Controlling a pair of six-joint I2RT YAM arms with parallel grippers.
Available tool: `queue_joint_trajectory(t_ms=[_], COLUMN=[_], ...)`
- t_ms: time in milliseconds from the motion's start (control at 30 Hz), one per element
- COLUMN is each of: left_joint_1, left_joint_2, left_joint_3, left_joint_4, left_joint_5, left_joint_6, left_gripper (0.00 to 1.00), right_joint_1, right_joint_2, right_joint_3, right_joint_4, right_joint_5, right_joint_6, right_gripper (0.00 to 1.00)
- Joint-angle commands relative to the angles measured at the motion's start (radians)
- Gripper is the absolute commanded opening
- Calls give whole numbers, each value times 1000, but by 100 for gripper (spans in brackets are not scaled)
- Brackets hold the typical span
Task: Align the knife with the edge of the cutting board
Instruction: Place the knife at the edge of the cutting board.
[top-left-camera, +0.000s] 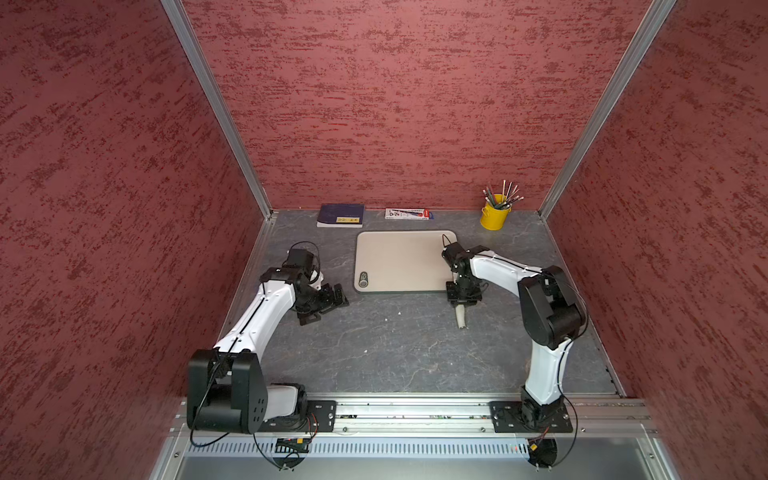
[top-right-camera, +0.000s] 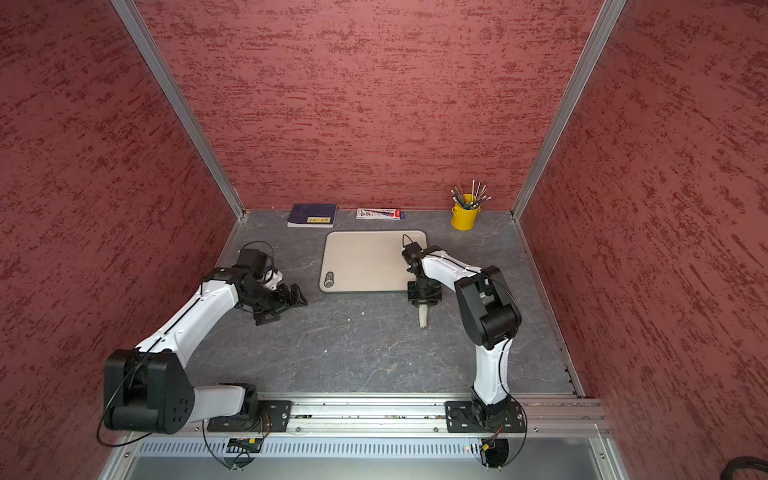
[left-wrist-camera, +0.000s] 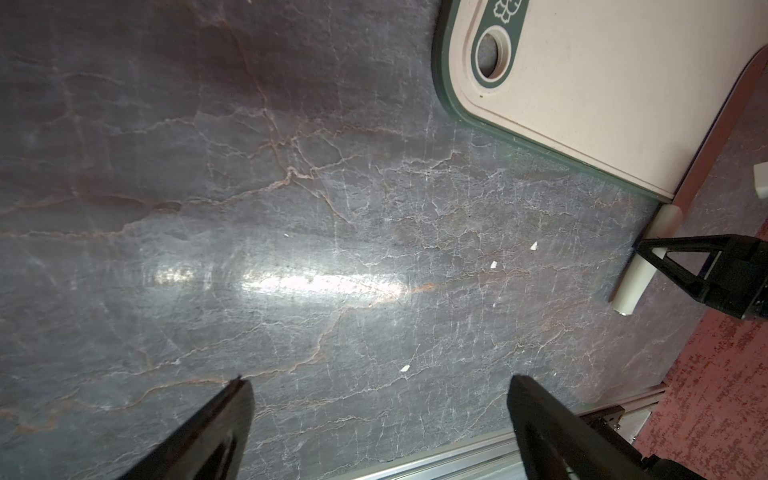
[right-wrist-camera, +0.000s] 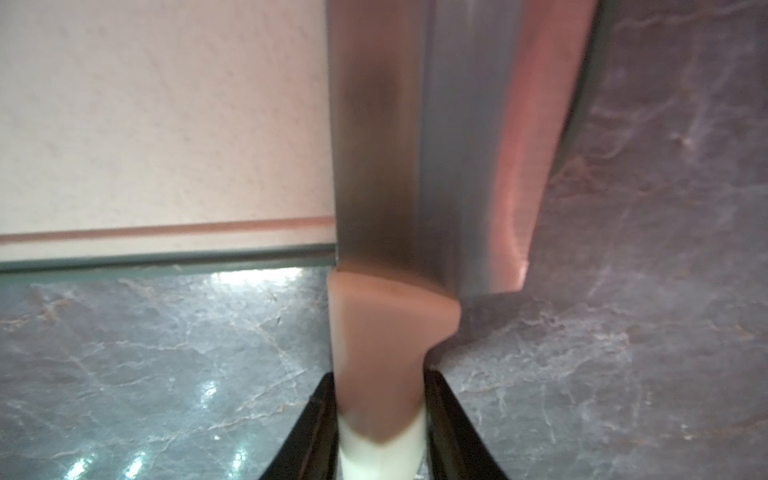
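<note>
Reference: 12 o'clock points from the arm bases toward the back wall.

1. Nearest the bases, the dark grey marbled bench (top-left-camera: 374, 353) is bare apart from a few small white flecks.
2. The left end effector (left-wrist-camera: 380, 380) hangs over bare bench at 9 o'clock from the board's near corner. Its jaws are spread wide and hold nothing.
3. The right end effector (right-wrist-camera: 380, 380) is clamped across the handle of the cream-handled kitchen knife with a broad, reflective brownish-grey blade (right-wrist-camera: 415, 187).
4. Key relation: the long axis of the knife runs from 6 to 12 o'clock. The handle butt projects toward 6 o'clock over the bench, and the blade extends toward 12 o'clock from the grip.
5. The blade overlies the 3 o'clock short side of the flat beige rectangular cutting board with a dark grey rim (top-left-camera: 399, 262). The rim shows just beyond the blade's outer side.
6. It cannot be told whether the blade rests on the board.
7. Judgement: the blade looks nearly parallel to that edge. The right arm is the nearer one, so it should do any final trimming and the release.
8. Far side, along the back wall: a dark blue book (top-left-camera: 340, 215) at 11 o'clock, a white printed packet (top-left-camera: 409, 213) at 12 o'clock and a yellow cup of pencils (top-left-camera: 494, 216) at 1 o'clock. Only the cup is well apart from the board.
9. Red textured walls (top-left-camera: 415, 104) enclose the cell on three sides
</note>
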Motion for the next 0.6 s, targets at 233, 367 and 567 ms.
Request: queue_joint_trajectory(t_ms=[233,367,567], left_joint_1=[-6,-6,-9], left_joint_2=[10,8,9], left_joint_3=[8,8,8], left_joint_4=[-10,-9,-10], left_joint_5=[-9,-9,-9], left_joint_6=[3,4,4], left_gripper=[100,100,100], right_joint_1=[-11,-10,-10], right_joint_2=[11,10,6], right_joint_3=[44,47,48], right_joint_4=[-6,-11,-11], right_joint_5=[36,41,42], right_joint_6=[-18,-22,-21], right_gripper=[33,33,33])
